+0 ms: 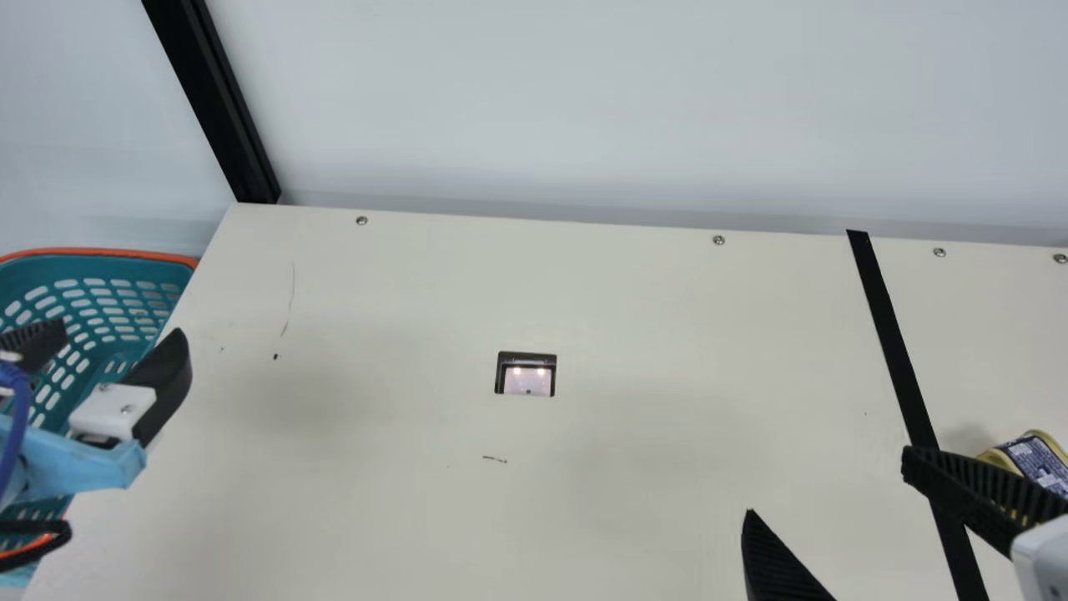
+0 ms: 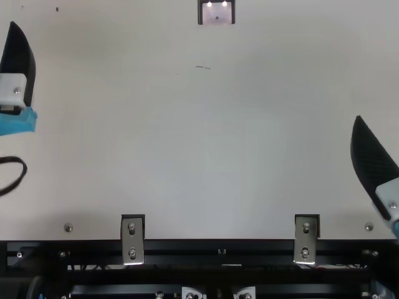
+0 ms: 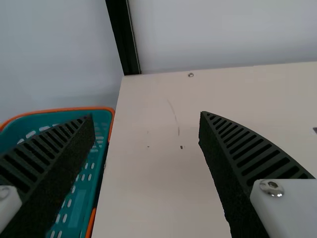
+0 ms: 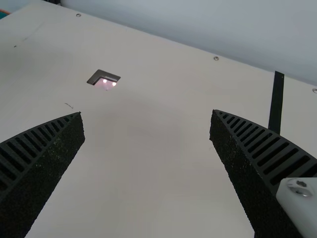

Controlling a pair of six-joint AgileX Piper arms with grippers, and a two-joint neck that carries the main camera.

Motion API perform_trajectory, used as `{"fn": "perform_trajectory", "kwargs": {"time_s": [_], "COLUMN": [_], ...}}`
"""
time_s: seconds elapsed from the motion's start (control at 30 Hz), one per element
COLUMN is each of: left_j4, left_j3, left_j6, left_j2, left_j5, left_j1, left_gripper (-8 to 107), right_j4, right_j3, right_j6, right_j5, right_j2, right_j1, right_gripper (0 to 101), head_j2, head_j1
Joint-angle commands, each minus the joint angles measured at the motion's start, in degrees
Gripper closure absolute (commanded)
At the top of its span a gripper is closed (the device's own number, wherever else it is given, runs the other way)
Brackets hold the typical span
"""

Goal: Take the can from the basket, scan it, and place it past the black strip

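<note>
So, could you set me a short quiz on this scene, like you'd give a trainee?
1. Fill in the colour: the rim of the basket is ____.

2. Pick one. In the main view, where is the can?
A) Inside the basket
B) Between the basket and the black strip
C) To the right of the black strip

3. True or false: the right claw has its fingers apart, with nothing between them.

Key: 1 orange; 2 C; 3 true.
</note>
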Motion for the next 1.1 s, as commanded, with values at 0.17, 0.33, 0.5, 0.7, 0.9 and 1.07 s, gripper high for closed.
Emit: {"fn": "perform_trajectory", "kwargs": {"time_s": [0.17,0.33,0.5,0.7,0.9,1.07], "left_j4": [1.8,2.45,2.04,-0.3,-2.45,-3.13], "left_j3": [0.9,2.41,4.93,7.21,8.1,8.9], "left_j6": [0.66,0.45,-0.41,-2.76,-4.01,-4.81], "left_j2": [-8.88,-14.81,-19.58,-24.77,-30.2,-34.45], "left_j5": [-2.46,-1.59,0.8,7.1,14.94,21.46], "left_j1": [1.05,1.17,0.97,-1.06,-3.18,-4.53], "left_gripper": [9,9,9,9,9,9], "right_j4": [-1.84,-3.26,-3.71,-3.77,-2.8,-0.62], "right_j3": [1.35,3.05,5.16,7.32,7.81,8.01], "right_j6": [2.03,3.44,5.54,7.66,9.03,8.17], "right_j5": [-4.61,-6.18,-5.74,-1.48,4.53,8.65], "right_j2": [-0.53,-2.52,-7.15,-14.18,-20.05,-23.43], "right_j1": [1.97,2.68,2.43,1.12,-0.27,-1.62], "right_gripper": [0,0,0,0,0,0], "head_j2": [0.87,0.87,0.87,0.87,0.87,0.87], "head_j1": [-2.22,-2.22,-2.22,-2.22,-2.22,-2.22]}}
